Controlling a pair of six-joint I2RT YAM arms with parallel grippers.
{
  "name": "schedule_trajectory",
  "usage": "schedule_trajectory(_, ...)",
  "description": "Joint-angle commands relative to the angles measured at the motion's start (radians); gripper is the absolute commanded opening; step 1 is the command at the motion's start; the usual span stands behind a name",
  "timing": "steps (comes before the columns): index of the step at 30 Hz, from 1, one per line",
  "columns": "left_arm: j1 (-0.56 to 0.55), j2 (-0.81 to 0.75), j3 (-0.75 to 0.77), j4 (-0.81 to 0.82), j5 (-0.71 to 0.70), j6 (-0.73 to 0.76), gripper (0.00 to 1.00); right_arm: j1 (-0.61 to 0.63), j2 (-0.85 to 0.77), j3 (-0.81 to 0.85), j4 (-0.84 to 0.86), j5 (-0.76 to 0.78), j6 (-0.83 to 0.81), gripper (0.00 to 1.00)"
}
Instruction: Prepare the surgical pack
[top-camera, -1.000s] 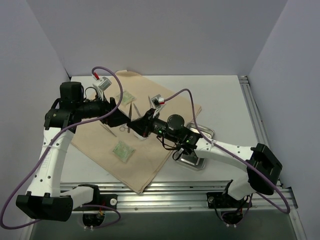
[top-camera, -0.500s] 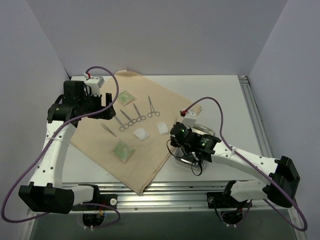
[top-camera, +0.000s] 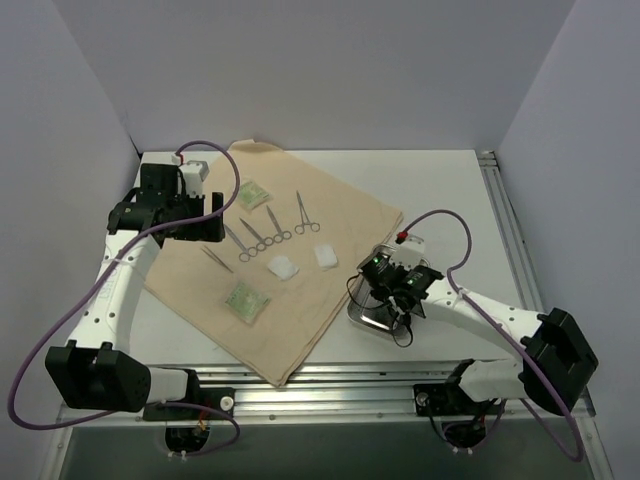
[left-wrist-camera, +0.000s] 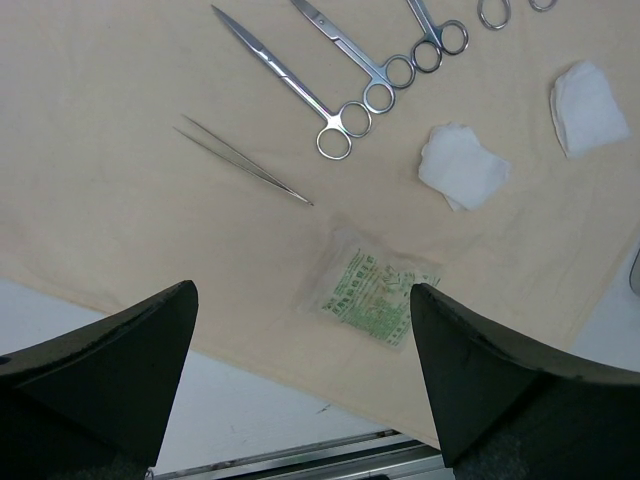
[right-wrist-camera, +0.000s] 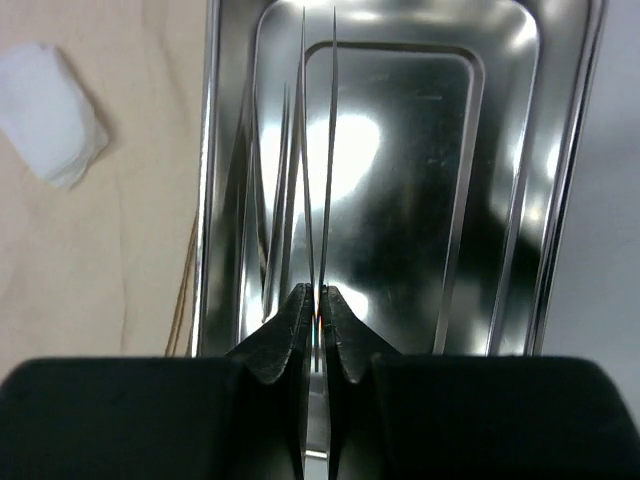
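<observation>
Pinching a slim pair of tweezers (right-wrist-camera: 304, 150) between fingers pressed tight together, the right gripper (right-wrist-camera: 318, 320) hangs over the steel tray (right-wrist-camera: 565, 200). The two prongs run toward the top of the right wrist frame above the tray's shiny floor, and whether they touch it cannot be told. From above, the tray sits right of centre and low in the frame on the white table (top-camera: 450, 190), just beside the right edge of the tan cloth sheet (top-camera: 340, 215), which lies spread out flat across the middle and left. The left gripper (top-camera: 208, 218) hovers at the upper left of the overhead frame, over the cloth's left edge, with its fingers (left-wrist-camera: 110, 370) spread wide and nothing between them. Below it on the cloth, a row of scissor-like tools lies slanted side by side with the ring handles close together. The loose tweezers (left-wrist-camera: 245, 160) lie just beside them, apart from the nearest one. Two white gauze pads (left-wrist-camera: 462, 165) rest to the right of the scissor-like tools. One of the green packets (left-wrist-camera: 370, 295) lies near the cloth's lower edge, and the other (top-camera: 252, 194) sits near the cloth's upper left.
</observation>
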Motion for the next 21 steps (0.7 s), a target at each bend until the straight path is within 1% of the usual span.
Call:
schedule_trajectory(1,0.004,-0.006,-0.005,0.033,-0.013,0.01,0.97,-0.07,0.039,0.009,0.053,-0.038,-0.043,0.0)
schedule_trajectory(5,0.007,-0.002,-0.002,0.034,-0.015,0.009,0.98,-0.084,0.173,0.043,0.05,-0.078,-0.068,0.0)
schedule_trajectory(8,0.012,0.005,-0.004,0.038,-0.015,0.009,0.97,-0.082,0.21,0.043,0.086,-0.107,-0.05,0.0)
schedule_trajectory(14,0.019,0.012,-0.005,0.039,-0.007,0.009,0.98,-0.081,0.202,0.009,0.115,-0.097,0.012,0.0)
schedule_trajectory(17,0.019,0.012,-0.007,0.042,-0.006,0.01,0.98,-0.081,0.207,-0.016,0.141,-0.12,0.038,0.0)
schedule_trajectory(21,0.031,0.011,-0.005,0.048,0.01,0.002,0.98,-0.067,0.234,-0.062,0.173,-0.156,0.118,0.0)
